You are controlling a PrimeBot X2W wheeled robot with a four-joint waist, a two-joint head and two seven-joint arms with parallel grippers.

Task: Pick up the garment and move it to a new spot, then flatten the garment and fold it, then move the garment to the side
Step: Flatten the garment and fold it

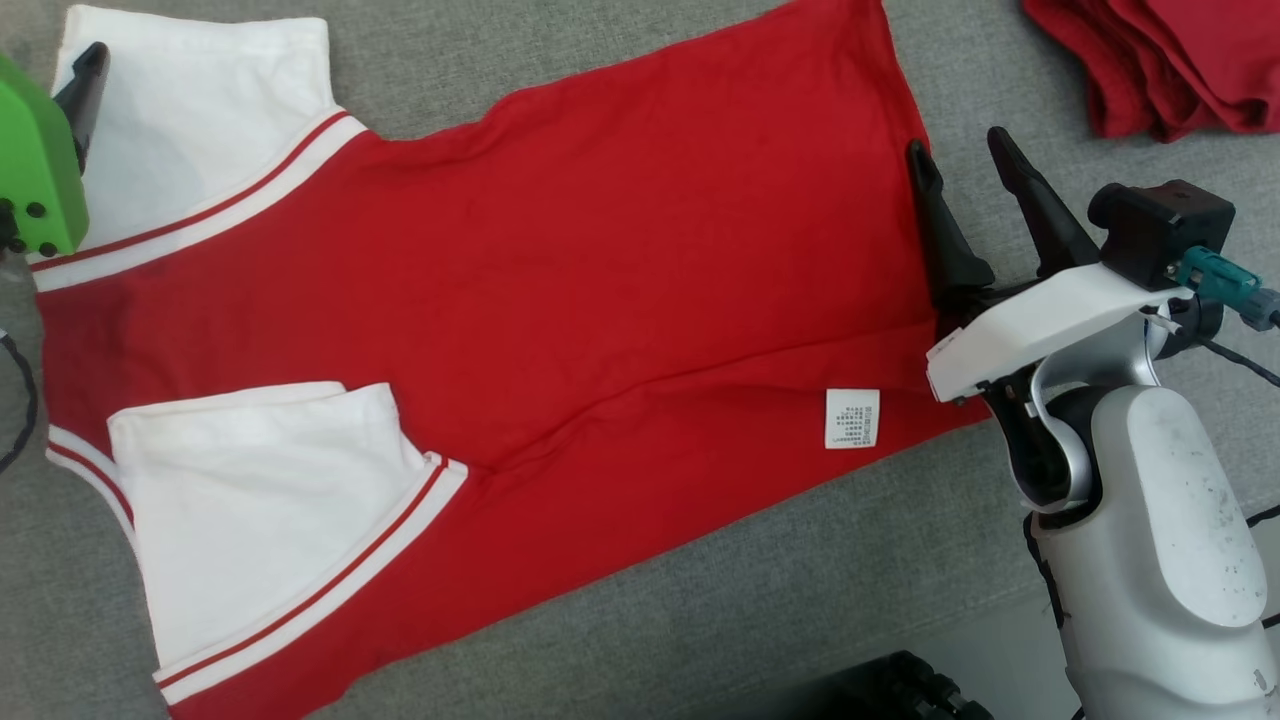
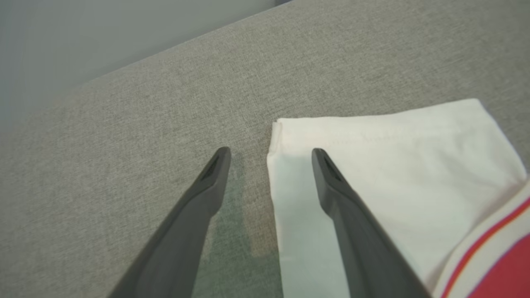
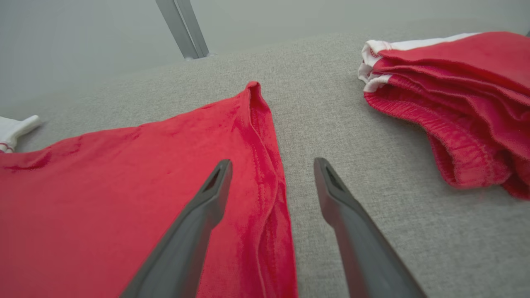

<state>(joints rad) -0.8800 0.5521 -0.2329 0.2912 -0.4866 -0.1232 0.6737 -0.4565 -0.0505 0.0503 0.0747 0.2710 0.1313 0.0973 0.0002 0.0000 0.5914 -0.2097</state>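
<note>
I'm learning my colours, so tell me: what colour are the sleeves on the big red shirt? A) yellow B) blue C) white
C: on the shirt, the upper sleeve and the lower sleeve are both white, each with a thin red stripe beside the red body.

Grey woven fabric covers the counter (image 1: pixel 760 560); beyond its far edge are a pale wall (image 3: pixel 83 41) and a grey metal post (image 3: pixel 182 25).

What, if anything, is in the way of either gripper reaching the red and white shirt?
Nothing visible does. The open left gripper straddles the edge of the white sleeve; the open right gripper straddles the red hem of the shirt. The pile of red clothes lies apart from it.
</note>
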